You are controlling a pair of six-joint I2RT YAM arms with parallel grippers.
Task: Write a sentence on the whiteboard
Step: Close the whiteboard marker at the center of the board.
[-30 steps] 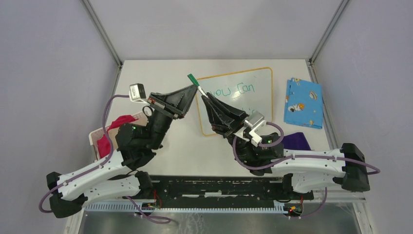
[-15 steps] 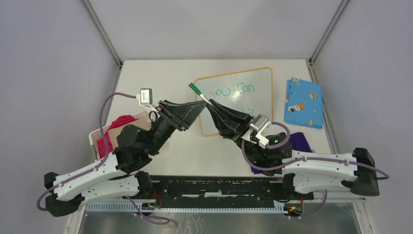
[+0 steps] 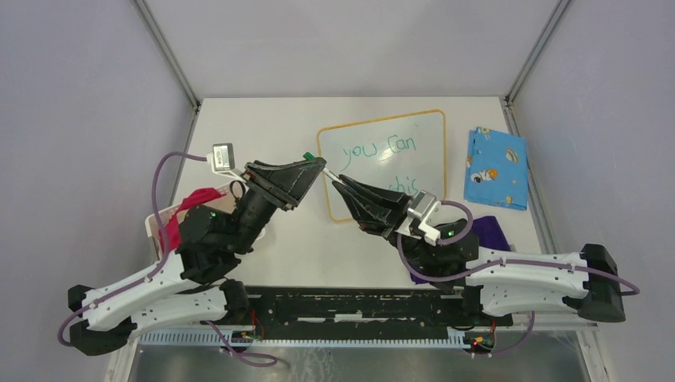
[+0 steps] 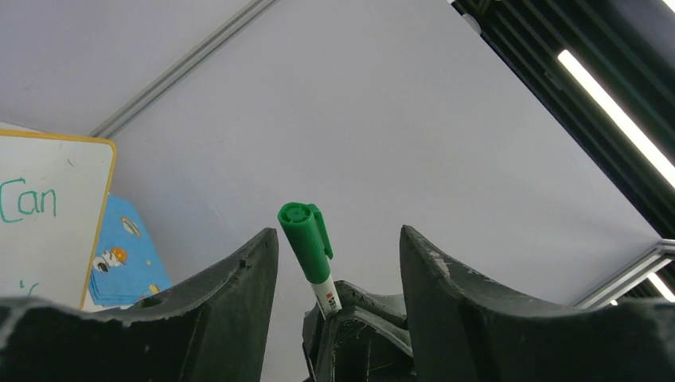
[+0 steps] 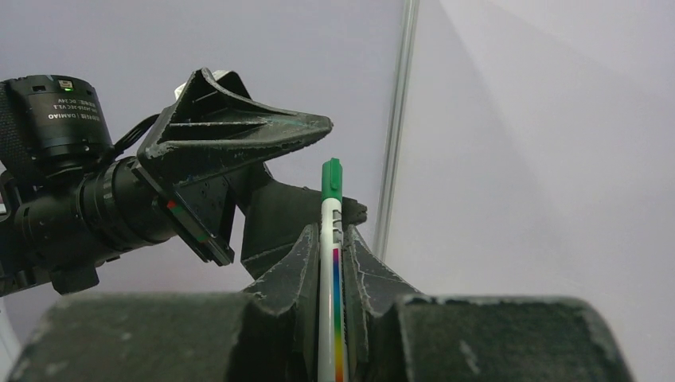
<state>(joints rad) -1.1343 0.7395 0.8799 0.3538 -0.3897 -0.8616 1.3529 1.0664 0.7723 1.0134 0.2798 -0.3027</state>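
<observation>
Right claw (image 5: 330,235) is pressed tight on the green marker (image 5: 327,270), barrel pinched low down and pointing up off the counter (image 3: 263,127). The green cap (image 4: 306,239) is on. Left claw (image 4: 336,235) is spread wide, and its wrist view shows the cap in the gap with daylight on both sides, touching neither finger.

Over on the whiteboard (image 3: 426,135), which lies flat at the back of the counter just behind both claws, the sentence (image 3: 380,148) reads "you can" on the top line. The second line is partly hidden behind the right arm, and only its end shows, looking like "this". By that, I'd call the writing done and this the put-away stage.

Doing it well: the left claw should back off along the marker's own line, staying wide so a finger doesn't catch the cap's clip and tug it loose. The right should keep its pinch firm until the left is clear. Then it should lower the marker onto bare counter, not across the board, since fresh green ink would smear. It should also steer clear of the blue patterned cloth (image 3: 495,167) to the board's right.
</observation>
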